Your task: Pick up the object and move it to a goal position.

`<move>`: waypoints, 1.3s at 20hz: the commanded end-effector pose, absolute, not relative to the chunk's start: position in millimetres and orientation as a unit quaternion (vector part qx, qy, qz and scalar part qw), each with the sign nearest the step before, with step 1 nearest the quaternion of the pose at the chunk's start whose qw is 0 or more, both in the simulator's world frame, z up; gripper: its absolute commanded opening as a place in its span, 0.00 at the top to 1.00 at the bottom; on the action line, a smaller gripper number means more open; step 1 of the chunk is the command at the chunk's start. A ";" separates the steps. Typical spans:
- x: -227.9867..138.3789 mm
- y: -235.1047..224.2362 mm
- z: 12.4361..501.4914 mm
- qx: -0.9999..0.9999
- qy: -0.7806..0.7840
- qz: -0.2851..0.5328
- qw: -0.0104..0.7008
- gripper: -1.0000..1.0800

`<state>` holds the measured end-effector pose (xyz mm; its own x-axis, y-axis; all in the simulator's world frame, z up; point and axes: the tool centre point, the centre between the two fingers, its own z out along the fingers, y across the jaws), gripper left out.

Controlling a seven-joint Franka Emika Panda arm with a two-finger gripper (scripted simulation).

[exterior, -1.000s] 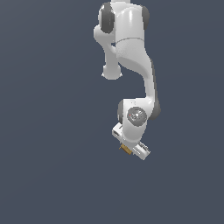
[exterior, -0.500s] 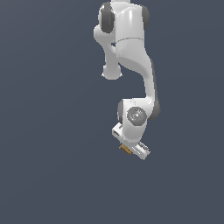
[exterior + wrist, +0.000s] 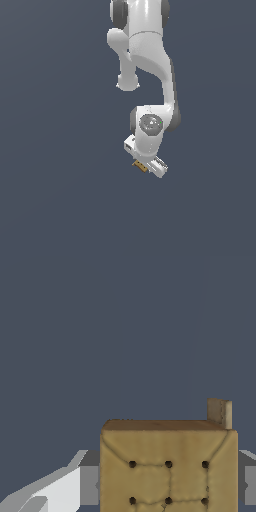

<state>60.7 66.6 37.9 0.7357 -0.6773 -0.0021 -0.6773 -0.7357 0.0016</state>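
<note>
Backdrop (image 3: 55, 150): one plain, dark slate-blue field filling both views edge to edge. Surface flat and uniform, without seams, texture or horizon. Floor and wall cannot be told apart. Light: even and diffuse; tone is slightly lighter toward the lower part of the exterior view. Same blue-grey in the wrist view (image 3: 100, 331).

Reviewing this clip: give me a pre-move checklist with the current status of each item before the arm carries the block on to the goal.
1. Block sits between the fingers: ok, grey pads flank both its sides in the wrist view.
2. Gripper shut on the block: ok.
3. Block level in the grasp: cannot tell; its lower part is cut off.
4. Block lifted off a surface: cannot tell, the background is uniform.
5. Goal position visible: not ok, no marker in either view.
6. Obstacles near the arm: ok, none visible.
</note>
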 end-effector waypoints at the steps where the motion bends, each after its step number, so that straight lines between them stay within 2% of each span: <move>1: 56.7 57.3 52.4 0.931 -0.364 0.000 0.000 1.00; 19: 5.2 -48.1 213.0 0.931 -0.364 -0.001 -0.001 1.00; 26: -7.2 -79.3 260.7 0.931 -0.364 0.000 0.000 1.00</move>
<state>-4.6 -73.9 251.5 0.7340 -0.6792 -0.0007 -0.6792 -0.7340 -0.0011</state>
